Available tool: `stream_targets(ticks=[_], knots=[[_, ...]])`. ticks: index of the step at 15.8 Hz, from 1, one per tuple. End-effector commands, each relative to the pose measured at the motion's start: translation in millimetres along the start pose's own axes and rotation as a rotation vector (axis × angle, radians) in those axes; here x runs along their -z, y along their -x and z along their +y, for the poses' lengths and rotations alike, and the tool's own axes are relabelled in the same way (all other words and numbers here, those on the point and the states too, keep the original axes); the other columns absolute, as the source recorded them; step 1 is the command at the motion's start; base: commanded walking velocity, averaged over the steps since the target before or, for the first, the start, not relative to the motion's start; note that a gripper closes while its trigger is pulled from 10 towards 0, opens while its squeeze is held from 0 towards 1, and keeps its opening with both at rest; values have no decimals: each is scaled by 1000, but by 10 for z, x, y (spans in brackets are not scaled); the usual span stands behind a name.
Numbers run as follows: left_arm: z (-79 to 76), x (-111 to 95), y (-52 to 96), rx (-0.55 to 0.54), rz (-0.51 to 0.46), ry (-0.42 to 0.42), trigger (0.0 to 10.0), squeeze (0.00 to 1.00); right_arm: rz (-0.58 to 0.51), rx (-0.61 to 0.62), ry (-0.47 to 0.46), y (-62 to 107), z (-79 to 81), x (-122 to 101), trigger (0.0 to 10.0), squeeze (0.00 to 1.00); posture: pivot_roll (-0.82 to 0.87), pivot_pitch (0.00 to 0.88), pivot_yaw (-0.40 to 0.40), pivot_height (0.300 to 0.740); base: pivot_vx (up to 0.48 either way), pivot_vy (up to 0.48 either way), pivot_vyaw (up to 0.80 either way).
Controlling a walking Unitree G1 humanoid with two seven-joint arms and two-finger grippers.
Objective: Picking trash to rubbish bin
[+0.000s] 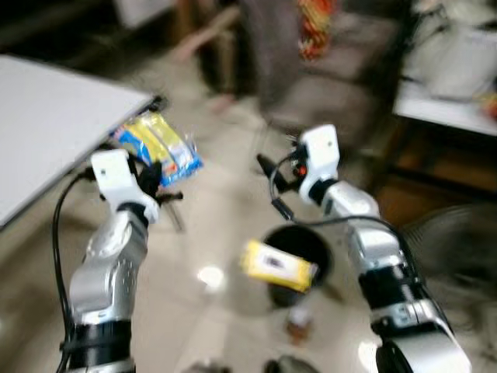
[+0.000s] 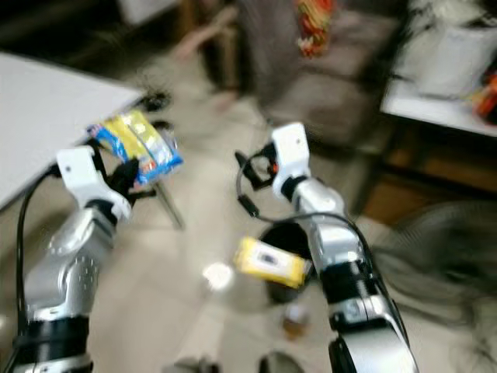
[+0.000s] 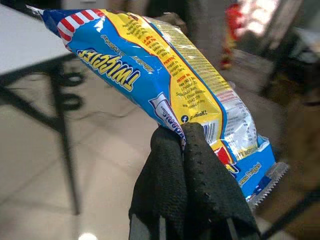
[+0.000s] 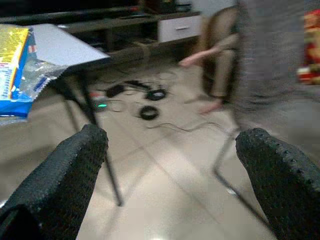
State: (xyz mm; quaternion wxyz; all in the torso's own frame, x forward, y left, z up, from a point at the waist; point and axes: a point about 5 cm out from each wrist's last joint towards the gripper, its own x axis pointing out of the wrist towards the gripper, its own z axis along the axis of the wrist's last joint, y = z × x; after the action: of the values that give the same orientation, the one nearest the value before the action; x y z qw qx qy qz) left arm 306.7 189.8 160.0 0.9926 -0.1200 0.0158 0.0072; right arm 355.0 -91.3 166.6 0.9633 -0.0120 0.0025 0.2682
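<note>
The left gripper (image 1: 159, 180) pinches a wrapper (image 1: 159, 144) aloft beside the table (image 1: 46, 124). The right gripper (image 1: 272, 186) is spread wide, empty. A yellow pack (image 1: 277, 266) rests on the bin (image 1: 299, 242) rim. The wrapper drop remains.

- Looked like a lived-in home room, blurry.
- Glossy beige tiled floor (image 4: 165, 180) with loose cables (image 4: 137, 97) lying on it.
- White surface (image 1: 46, 124) on thin black legs.
- Low cabinet with drawer (image 4: 180, 27) along the back wall.
- Person's bare foot (image 4: 212, 106) stood near a chair.
- Small black rubbish bin (image 1: 299, 252) stood on the floor.
</note>
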Motion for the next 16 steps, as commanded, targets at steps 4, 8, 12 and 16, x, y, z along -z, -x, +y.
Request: stream_targets(ticks=[4, 8, 12, 16], knots=[[65, 143, 32, -86, -15, 67, 10000, 0, -11, -45, 38, -17, -23, -65, 10000, 0, -66, 33, -5, 740, 0, 0, -200], [1, 174, -103, -60, -17, 74, 10000, 0, 3, -27, 56, -16, -77, -63, 10000, 0, -105, 8, -5, 740, 0, 0, -155], [-24, 259, -122, -39, 6, 62, 10000, 0, 9, -29, 42, -8, -39, -25, 10000, 0, -113, 11, -1, 740, 0, 0, -755], [53, 305, -93, -66, 16, 66, 10000, 0, 16, -62, 25, -18, 82, 27, 10000, 0, -107, 27, -15, 740, 0, 0, -561]])
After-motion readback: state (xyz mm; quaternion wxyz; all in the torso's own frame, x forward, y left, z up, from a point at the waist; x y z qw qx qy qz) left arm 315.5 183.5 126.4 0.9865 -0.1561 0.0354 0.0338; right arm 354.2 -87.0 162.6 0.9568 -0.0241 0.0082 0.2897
